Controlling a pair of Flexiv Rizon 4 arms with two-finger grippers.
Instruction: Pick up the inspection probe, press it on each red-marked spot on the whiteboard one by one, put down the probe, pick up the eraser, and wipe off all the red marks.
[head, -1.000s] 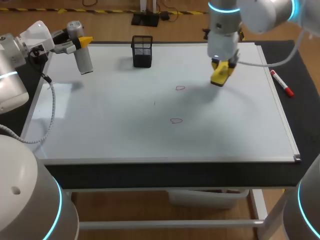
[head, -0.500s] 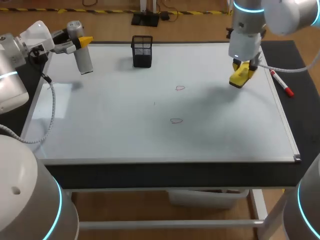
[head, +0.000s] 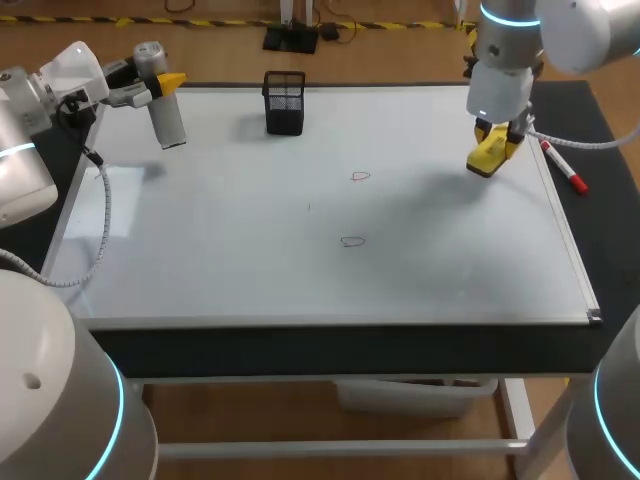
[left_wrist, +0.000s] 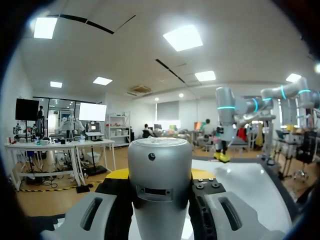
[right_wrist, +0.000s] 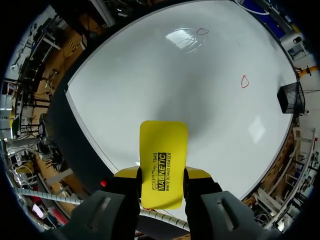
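My left gripper is closed on the silver probe, one finger on each side, holding it nearly upright at the whiteboard's far left corner. Its lower end does not touch the board. My right gripper clamps the yellow eraser between its fingers, over the board's right part near the right edge. Two red marks, one farther and one nearer, sit mid-board, well apart from the eraser. A black mesh basket stands at the far edge. A red marker lies just off the board's right side.
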